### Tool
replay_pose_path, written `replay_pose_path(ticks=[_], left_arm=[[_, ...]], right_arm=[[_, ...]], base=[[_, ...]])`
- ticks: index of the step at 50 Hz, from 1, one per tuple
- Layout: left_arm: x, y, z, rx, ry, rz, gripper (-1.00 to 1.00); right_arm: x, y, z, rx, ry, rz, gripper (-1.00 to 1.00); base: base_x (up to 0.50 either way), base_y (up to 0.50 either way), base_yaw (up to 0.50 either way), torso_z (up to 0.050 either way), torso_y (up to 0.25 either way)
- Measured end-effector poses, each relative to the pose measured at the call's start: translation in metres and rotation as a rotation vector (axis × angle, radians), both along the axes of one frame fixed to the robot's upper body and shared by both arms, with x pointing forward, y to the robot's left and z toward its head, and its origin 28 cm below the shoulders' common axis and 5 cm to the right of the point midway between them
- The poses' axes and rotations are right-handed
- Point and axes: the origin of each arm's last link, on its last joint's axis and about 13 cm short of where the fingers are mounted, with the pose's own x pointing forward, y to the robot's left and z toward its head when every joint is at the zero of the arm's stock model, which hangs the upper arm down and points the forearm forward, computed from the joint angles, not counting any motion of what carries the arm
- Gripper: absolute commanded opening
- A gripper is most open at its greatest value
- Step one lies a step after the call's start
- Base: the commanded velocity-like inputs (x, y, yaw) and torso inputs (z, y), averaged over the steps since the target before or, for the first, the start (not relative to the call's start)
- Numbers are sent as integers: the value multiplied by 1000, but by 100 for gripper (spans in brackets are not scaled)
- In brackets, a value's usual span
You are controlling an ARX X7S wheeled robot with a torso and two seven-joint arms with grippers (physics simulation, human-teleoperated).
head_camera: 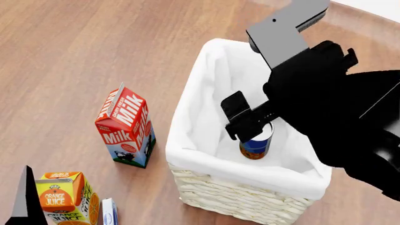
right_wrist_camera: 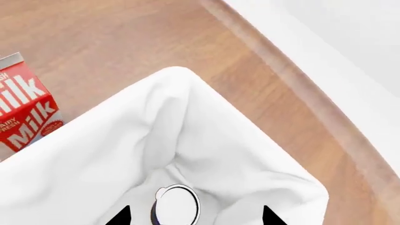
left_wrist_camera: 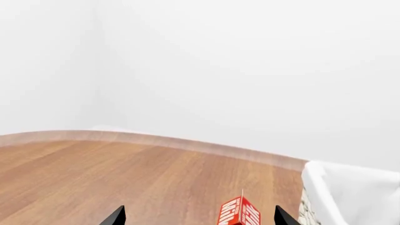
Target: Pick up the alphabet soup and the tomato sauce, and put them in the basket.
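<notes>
**Soup can's in the basket, sauce still to go**

Right gripper (right_wrist_camera: pixel 194 216) sits over the basket (head_camera: pixel 187 140), fingers spread wide w/ the alphabet soup (head_camera: pixel 257 144) standing upright on the lining between them. From the wrist cam the tips are well clear of the can on both sides, so looks like it's let go, not holding anything. Left gripper (left_wrist_camera: pixel 198 216) is idle well to the left of the basket, fingers wide open, nothing in them, milk carton (head_camera: pixel 127 126) in front. Tomato sauce isn't visible in any cam rn. Next imo: lift the right arm straight up out of the basket w/o clipping the can, then go find the sauce on the counter (head_camera: pixel 62 56).
</notes>
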Motion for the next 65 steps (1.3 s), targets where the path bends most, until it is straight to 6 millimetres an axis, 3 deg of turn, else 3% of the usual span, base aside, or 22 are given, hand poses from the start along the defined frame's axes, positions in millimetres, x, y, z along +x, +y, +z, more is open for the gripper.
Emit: replay_pose_path(ticks=[16, 32, 49, 65], left_arm=[[-2, 0, 2, -3, -7, -2, 100], [-4, 0, 3, -3, -12, -4, 100], [-6, -2, 6, -4, -19, -10, 100], [-7, -3, 7, -3, -24, -15, 100]], right_arm=[[-52, -2, -35, 123, -305, -54, 100], [-100, 5, -90, 250, -556, -90, 100], [-152, 14, -133, 350, -617, -25, 100], [-187, 18, -165, 400, -568, 27, 100]], base=[[0, 0, 0, 0, 0], [0, 0, 0, 0, 0], [0, 0, 0, 0, 0], [0, 0, 0, 0, 0]])
